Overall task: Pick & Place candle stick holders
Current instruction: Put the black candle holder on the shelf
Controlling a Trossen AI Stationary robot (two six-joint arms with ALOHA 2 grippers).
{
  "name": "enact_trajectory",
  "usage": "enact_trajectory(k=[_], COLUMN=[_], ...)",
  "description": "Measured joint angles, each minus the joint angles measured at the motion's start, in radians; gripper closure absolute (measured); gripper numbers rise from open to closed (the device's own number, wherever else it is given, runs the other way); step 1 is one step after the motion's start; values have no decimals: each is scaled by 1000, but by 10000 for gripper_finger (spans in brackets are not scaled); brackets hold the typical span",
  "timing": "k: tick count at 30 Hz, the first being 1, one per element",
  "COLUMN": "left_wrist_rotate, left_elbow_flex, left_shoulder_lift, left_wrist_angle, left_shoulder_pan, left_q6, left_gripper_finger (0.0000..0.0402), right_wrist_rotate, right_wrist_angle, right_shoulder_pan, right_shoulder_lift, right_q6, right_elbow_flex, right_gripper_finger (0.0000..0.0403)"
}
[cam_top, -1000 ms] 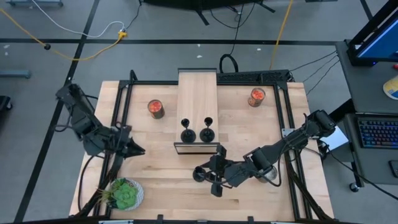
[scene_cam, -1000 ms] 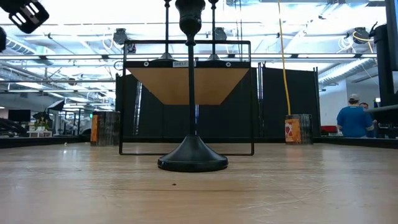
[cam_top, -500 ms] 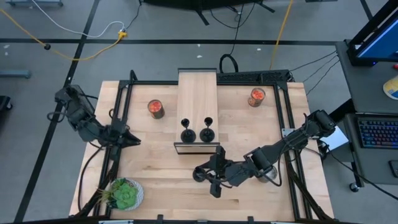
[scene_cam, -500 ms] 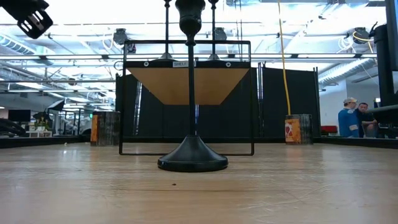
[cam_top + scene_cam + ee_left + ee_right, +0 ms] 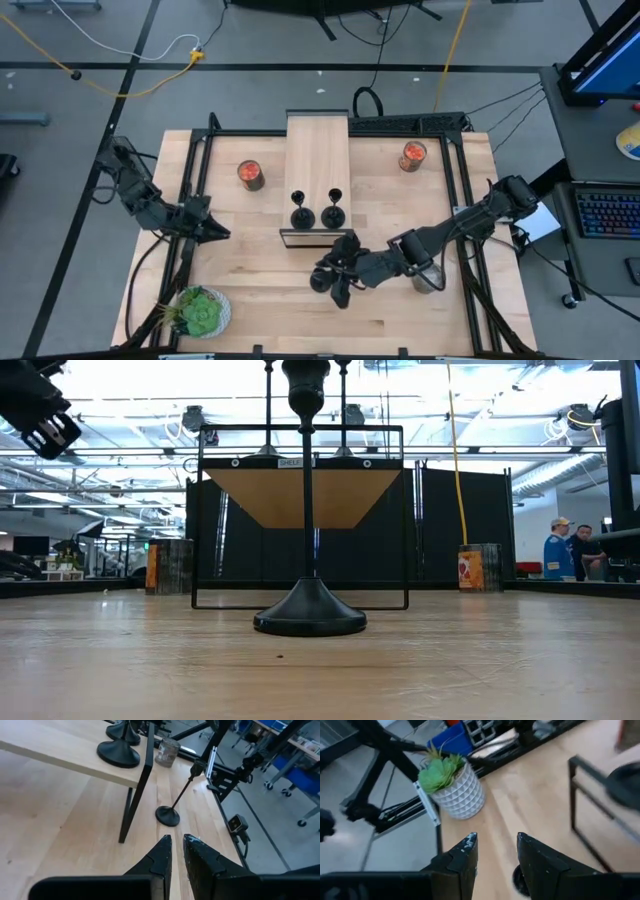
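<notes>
One black candle stick holder stands upright on its round base on the table, in front of the shelf. My right gripper is up at its cup top, open; a dark round part of the holder shows between its fingers. Two more holders stand on their bases at the near end of the wooden shelf. My left gripper hovers slightly open over the table's left part, holding nothing. My right gripper comes nearly level from the table's right side, with its fingers beside the top of the holder on the table. Whether they touch it I cannot tell. The holder stands upright on its base.
Two jars with red-orange contents stand on either side of the shelf. A clear glass jar sits under the right arm. A potted plant fills the near left corner. People stand far behind the table.
My left gripper has sunk. My right gripper has rolled about its own pointing line while staying at the holder's top. The holder on the table has kept upright and still.
</notes>
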Motion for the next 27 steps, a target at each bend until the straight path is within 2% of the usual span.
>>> enact_trajectory(k=[6, 10, 18, 22, 27], left_wrist_rotate=[-3, -4, -23, -31, -32], left_elbow_flex=[-11, -11, -11, -11, -11], left_shoulder_lift=[-41, -49, -48, -48, -48], left_wrist_angle=[-1, -4, -7, -7, -6], left_shoulder_pan=[0, 0, 0, 0, 0], left_q6=[12, 23, 26, 26, 24], left_gripper_finger=[348, 348, 348, 348, 348], right_wrist_rotate=[-85, -89, -110, -177, -197], right_wrist_angle=[-46, -127, -170, -212, -226], right_shoulder_pan=[-14, -16, -29, -58, -78], right_shoulder_lift=[0, 0, 0, 0, 0], right_q6=[84, 174, 303, 438, 458], right_elbow_flex=[-1, -1, -3, -4, -4], right_gripper_finger=[273, 273, 272, 255, 222])
